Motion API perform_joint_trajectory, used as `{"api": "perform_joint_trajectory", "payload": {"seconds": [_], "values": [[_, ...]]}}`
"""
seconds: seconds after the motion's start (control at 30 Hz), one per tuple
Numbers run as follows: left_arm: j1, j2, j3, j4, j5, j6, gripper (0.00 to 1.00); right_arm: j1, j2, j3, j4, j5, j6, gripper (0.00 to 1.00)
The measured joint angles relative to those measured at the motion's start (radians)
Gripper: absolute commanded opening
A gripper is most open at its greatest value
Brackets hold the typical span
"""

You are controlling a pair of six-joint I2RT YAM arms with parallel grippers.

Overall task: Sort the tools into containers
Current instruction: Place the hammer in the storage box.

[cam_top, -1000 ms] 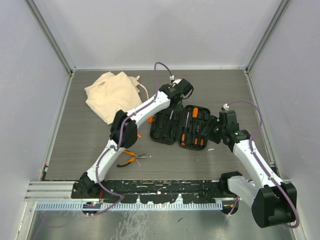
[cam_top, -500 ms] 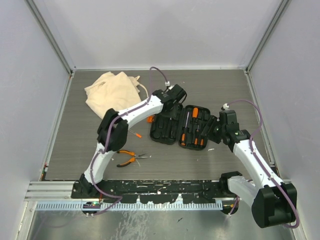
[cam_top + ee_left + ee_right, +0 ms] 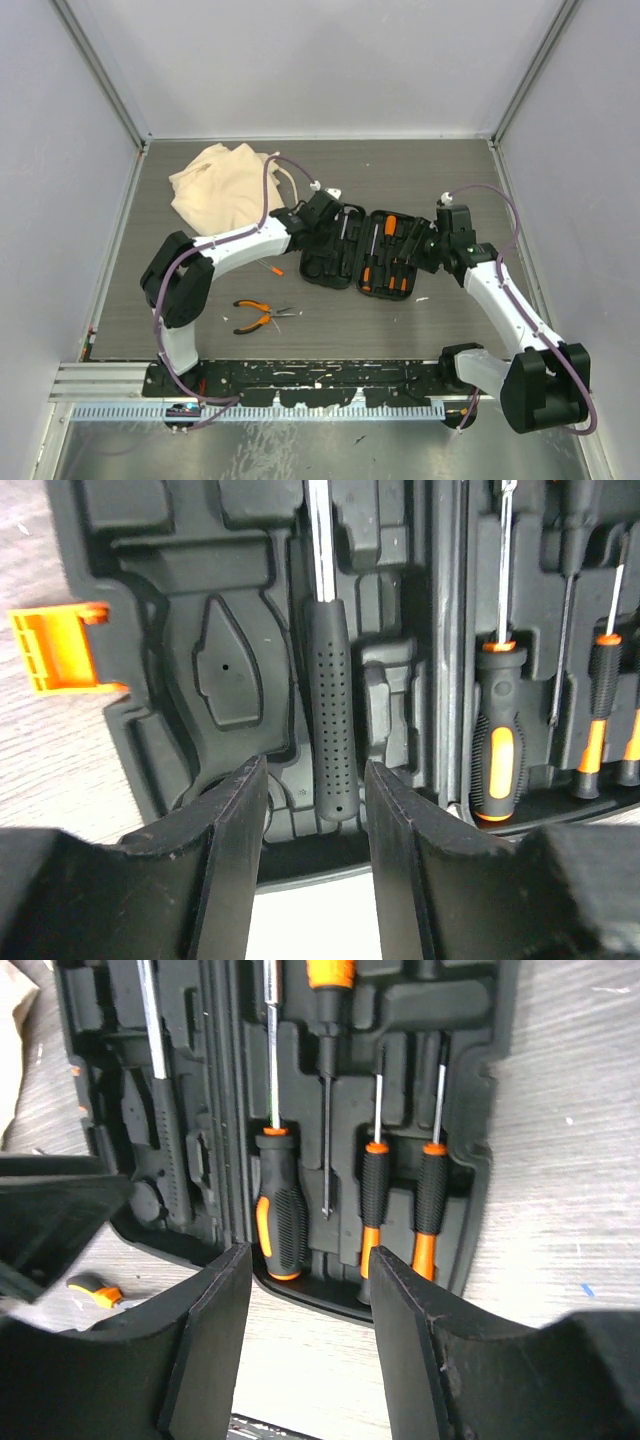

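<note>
Honestly, what worries us most is the crowding over the open case (image 3: 320,264): the left gripper (image 3: 307,780) hangs right above the hammer (image 3: 330,700) lying in its slot in the left half, fingers apart with nothing between them, and the right gripper (image 3: 310,1265) hovers by the outer edge of the right half, also spread and empty. If either drops or swings without lifting clear, we reckon it clips the case wall and shoves the whole thing, or the arms bump each other. The pliers (image 3: 262,316) lie flat on the table (image 3: 450,180), well apart from the case on its near side, so a pinch could skid off them, and if they go into a moulded pocket crooked the lid probably won't shut. The bag (image 3: 225,190) sits crumpled at the far left and we can't see an open mouth, so anything dropped there may just land on top. Count-wise: one case, one bag, one hammer, one pair of pliers, four screwdrivers (image 3: 280,1210) in the case's right half, plus what looks like one loose screwdriver (image 3: 272,268) on the table just left of the case.
</note>
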Motion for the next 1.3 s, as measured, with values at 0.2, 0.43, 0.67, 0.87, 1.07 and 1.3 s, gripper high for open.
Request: {"api": "perform_joint_trajectory", "payload": {"seconds": [0.2,0.43,0.67,0.87,1.07,1.3], "values": [[-0.001,0.0,-0.088,0.105,0.054,-0.004,0.44,0.0,0.063,0.049,0.027,-0.053,0.009,0.55],[-0.002,0.037,-0.084,0.185,0.104,-0.005,0.43,0.0,0.055,0.049,0.027,-0.068,0.024,0.55],[-0.003,0.081,-0.084,0.195,0.117,-0.009,0.41,0.0,0.034,0.049,0.027,-0.069,0.028,0.55],[-0.004,0.081,-0.089,0.21,0.142,-0.022,0.32,0.0,0.034,0.049,0.027,-0.069,0.028,0.55],[-0.003,0.08,-0.113,0.248,0.158,-0.024,0.36,0.0,0.04,0.048,0.041,-0.081,0.031,0.55],[-0.005,0.035,-0.156,0.269,0.151,-0.023,0.46,0.003,0.108,0.074,0.058,-0.092,0.032,0.53]]}}
